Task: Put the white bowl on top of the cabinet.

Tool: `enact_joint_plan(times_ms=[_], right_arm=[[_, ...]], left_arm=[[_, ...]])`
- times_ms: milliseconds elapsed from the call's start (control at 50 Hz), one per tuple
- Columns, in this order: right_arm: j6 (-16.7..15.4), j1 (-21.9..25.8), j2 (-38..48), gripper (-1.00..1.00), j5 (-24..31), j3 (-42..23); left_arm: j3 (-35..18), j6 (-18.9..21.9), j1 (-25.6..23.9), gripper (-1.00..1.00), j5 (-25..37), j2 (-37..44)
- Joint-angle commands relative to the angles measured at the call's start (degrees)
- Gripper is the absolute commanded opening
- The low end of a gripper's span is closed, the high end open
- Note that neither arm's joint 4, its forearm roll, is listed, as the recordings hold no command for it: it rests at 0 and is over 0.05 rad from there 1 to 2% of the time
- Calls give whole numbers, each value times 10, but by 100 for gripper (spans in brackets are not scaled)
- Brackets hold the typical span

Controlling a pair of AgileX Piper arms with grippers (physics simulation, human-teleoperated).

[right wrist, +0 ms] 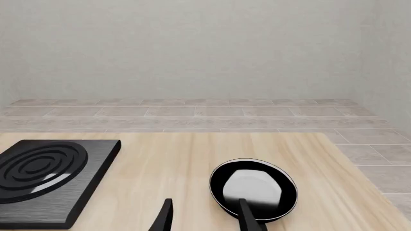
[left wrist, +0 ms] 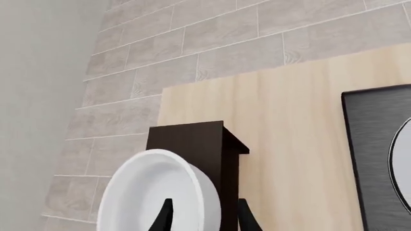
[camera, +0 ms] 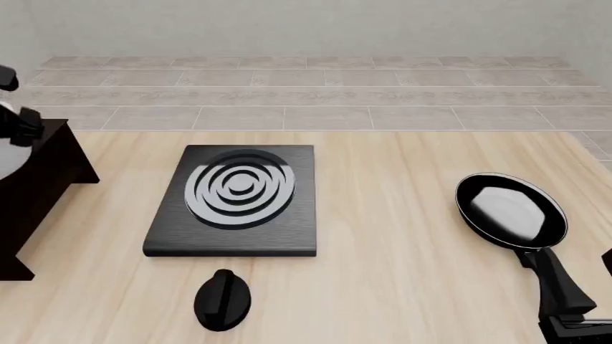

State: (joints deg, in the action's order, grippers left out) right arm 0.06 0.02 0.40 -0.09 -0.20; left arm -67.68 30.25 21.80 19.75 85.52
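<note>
The white bowl (left wrist: 151, 192) sits over the flat top of the dark brown cabinet (left wrist: 192, 139). In the front view, only a grey-white sliver of the bowl (camera: 8, 159) shows at the far left edge, on the cabinet (camera: 39, 190). My left gripper (left wrist: 205, 219) is open, with the bowl's near wall between its spread fingers. One finger is inside the bowl and one outside; I cannot tell whether they touch it. In the front view, the left gripper (camera: 17, 123) is partly cut off above the cabinet. My right gripper (right wrist: 205, 219) is open and empty, low over the table's right side.
A flat black stove plate (camera: 234, 204) with white rings lies mid-table. A black knob-like object (camera: 222, 299) lies in front of it. A black frying pan (camera: 509, 210) lies at the right, its handle (camera: 552, 283) pointing towards my right gripper. A tiled floor and wall lie beyond the table.
</note>
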Motion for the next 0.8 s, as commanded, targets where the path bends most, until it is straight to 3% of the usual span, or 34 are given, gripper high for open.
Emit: enact_joint_plan(times_ms=[20, 280, 400, 580, 800], right_arm=[[0, 0, 0, 100, 0, 0], [0, 0, 0, 100, 0, 0], [0, 0, 0, 100, 0, 0], [0, 0, 0, 100, 0, 0], [0, 0, 0, 100, 0, 0]], left_arm=[[2, 8, -9, 100, 5, -24], [40, -16, -18, 100, -4, -81], [84, -40, -58, 100, -8, -162], [140, -19, -94, 100, -12, -249], [162, -39, -131, 100, 30, -357]])
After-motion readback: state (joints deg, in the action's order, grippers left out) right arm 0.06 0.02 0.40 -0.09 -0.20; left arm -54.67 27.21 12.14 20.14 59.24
